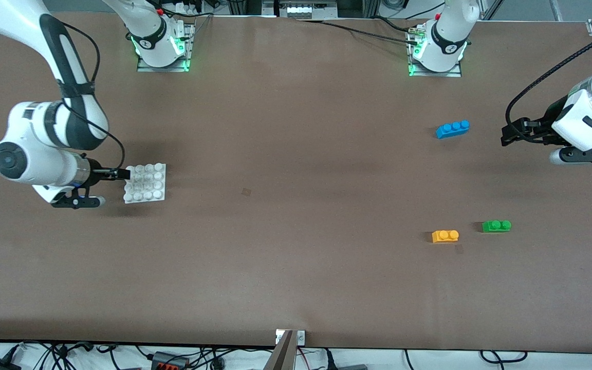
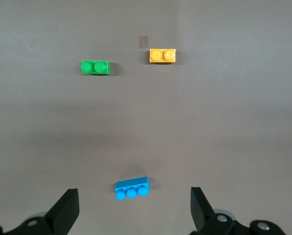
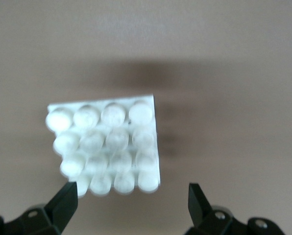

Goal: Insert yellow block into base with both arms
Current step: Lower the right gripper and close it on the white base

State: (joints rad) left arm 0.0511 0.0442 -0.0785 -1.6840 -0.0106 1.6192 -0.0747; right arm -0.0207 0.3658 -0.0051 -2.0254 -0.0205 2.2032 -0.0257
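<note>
The yellow block (image 1: 445,236) lies flat on the brown table (image 1: 285,231), toward the left arm's end, just beside the green two-stud brick (image 1: 496,225) and nearer the front camera than the blue three-stud brick (image 1: 452,128). The left gripper (image 2: 134,210) hangs above the table near the blue brick, its fingers spread and empty. The white base (image 1: 145,183) sits toward the right arm's end; the right gripper (image 3: 132,205) hovers at its edge, fingers spread wide, gripping nothing

Your two arms are white and round with black bands, black cables, black grippers, and green lights at their bases.
</note>
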